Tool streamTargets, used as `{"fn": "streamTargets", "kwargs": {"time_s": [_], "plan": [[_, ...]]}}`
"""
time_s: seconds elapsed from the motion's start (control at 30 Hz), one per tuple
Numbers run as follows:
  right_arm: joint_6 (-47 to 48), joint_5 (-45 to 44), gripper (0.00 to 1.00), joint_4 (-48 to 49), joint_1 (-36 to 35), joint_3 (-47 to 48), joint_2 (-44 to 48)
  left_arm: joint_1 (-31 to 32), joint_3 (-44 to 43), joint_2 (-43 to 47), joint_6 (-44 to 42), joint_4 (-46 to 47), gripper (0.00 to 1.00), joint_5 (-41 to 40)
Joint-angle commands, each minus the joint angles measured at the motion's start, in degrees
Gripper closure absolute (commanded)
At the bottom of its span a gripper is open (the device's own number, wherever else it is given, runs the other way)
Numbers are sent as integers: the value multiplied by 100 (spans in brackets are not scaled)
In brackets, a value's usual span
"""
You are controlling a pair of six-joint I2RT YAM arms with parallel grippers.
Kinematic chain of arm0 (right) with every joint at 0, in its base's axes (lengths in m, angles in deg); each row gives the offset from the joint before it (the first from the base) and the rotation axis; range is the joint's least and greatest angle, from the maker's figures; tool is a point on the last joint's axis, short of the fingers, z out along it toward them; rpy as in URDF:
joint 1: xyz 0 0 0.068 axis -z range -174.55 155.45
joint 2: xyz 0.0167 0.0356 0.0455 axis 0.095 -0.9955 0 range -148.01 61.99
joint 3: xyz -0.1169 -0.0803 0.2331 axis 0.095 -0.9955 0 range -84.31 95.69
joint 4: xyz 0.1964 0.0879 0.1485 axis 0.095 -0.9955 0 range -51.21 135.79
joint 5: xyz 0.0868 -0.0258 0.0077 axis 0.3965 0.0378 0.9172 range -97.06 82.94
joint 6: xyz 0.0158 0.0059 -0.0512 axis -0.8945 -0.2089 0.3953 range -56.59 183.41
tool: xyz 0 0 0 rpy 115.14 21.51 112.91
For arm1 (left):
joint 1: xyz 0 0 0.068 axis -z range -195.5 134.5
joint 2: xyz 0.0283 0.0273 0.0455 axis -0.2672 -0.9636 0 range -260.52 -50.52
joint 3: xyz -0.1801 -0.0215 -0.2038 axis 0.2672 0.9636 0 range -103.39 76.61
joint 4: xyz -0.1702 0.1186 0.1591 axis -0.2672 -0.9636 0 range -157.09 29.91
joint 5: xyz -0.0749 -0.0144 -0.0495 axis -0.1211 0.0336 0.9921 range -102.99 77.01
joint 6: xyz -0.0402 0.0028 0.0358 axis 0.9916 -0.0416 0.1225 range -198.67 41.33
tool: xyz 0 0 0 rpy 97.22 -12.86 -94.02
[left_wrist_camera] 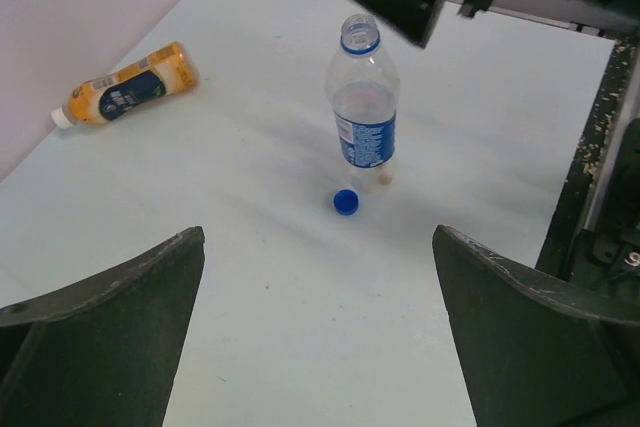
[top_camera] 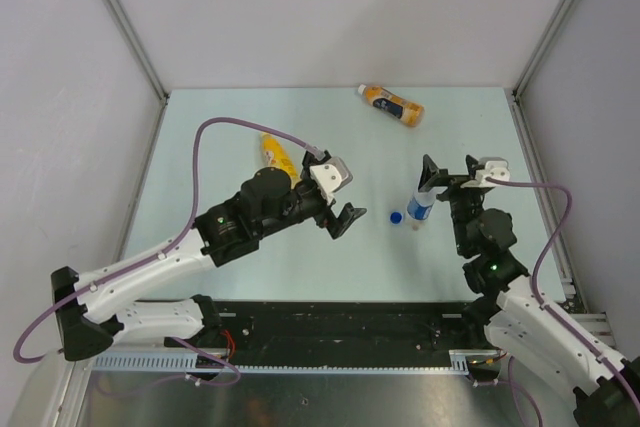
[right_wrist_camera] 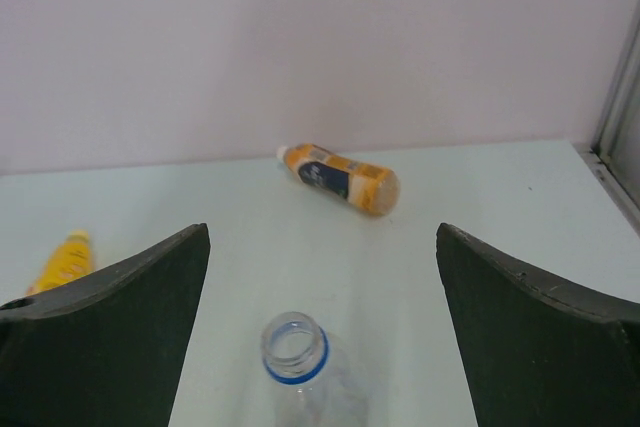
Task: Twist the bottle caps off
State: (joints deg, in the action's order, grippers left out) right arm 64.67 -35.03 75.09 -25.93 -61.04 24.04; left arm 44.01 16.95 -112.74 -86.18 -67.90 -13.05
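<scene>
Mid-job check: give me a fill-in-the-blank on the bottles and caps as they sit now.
The clear bottle stands ____ with no cap on.
The loose cap beside it is ____.
The orange bottle lies on its ____.
The right gripper is ____, holding nothing.
Missing words: upright; blue; side; open.

Top view overhead; both wrist views low, sharing clear bottle (left_wrist_camera: 362, 112)
</scene>
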Motion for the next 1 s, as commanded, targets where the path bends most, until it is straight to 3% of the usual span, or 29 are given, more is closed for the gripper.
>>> {"fn": "streamTargets", "kwargs": {"time_s": [0.0, 0.3, 0.6, 0.77, 0.97], "plan": [[-382, 335, 1, -498, -18, 483, 313, 26, 8, -47, 77, 201, 1, -416], [-814, 441, 1, -1276, -10, 652, 920, 17, -38, -304, 254, 140, 1, -649], [-950, 701, 1, -2176, -9, 653, 1247, -131, -452, -1158, 649, -280, 1, -657], [-820, 716, 1, -2452, -1, 653, 1686, -587, -749, -1730, 1172, -502, 1, 33], [-936, 630, 1, -2740, 8, 664, 2049, -1619, -1151, -2485, 1934, -594, 1, 1130]]}}
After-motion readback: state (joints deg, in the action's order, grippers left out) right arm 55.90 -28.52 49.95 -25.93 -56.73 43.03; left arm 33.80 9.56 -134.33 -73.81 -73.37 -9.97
